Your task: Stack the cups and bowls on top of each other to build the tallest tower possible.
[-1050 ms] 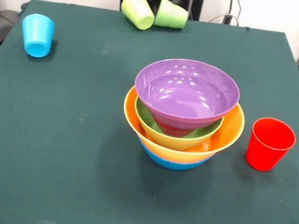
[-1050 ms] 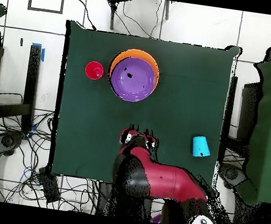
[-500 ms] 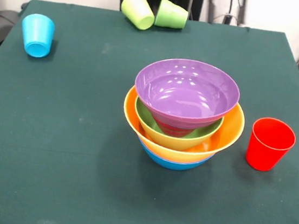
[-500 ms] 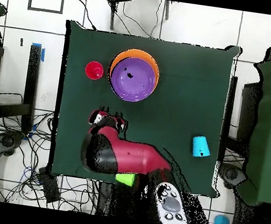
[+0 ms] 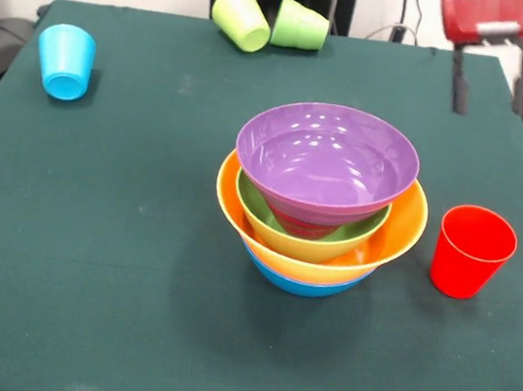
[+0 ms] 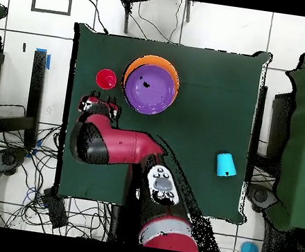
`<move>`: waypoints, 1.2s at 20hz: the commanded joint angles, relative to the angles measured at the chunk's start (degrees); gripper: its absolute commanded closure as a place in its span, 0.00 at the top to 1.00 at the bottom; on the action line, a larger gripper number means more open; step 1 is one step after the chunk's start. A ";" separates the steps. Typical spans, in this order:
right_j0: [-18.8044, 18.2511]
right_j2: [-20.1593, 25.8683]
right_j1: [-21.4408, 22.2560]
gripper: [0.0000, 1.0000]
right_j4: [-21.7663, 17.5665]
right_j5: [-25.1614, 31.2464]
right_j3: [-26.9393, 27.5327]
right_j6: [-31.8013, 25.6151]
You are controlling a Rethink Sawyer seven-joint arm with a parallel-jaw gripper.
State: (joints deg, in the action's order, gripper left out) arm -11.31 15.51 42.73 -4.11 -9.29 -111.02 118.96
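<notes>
Presently the gripper (image 5: 490, 82) hangs empty, jaws parted, high over the table's (image 5: 95, 232) right side. Nearest below, toward the camera, the red cup (image 5: 471, 251) stands upright, mouth up, just beside the tower (image 5: 322, 198).

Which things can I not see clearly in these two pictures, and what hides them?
- Lower bowls of the tower: in the overhead view the top purple bowl covers all but an orange rim.
- Small red bowl: front view shows only a sliver under the purple bowl.
- Two green cups: absent from the overhead view, apparently under the arm.
- Gripper: front view cuts it off at the top edge; overhead it is plain to see.
</notes>
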 commanded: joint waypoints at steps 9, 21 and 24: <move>9.35 -9.63 -15.17 1.00 -2.84 -9.68 20.13 -0.99; 4.93 -9.34 -18.10 1.00 -10.37 -12.69 16.98 2.20; 4.22 -9.20 -19.04 1.00 -11.75 -12.66 17.09 2.25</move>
State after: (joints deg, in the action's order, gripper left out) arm -5.24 6.28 27.49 -10.52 -23.98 -96.36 118.96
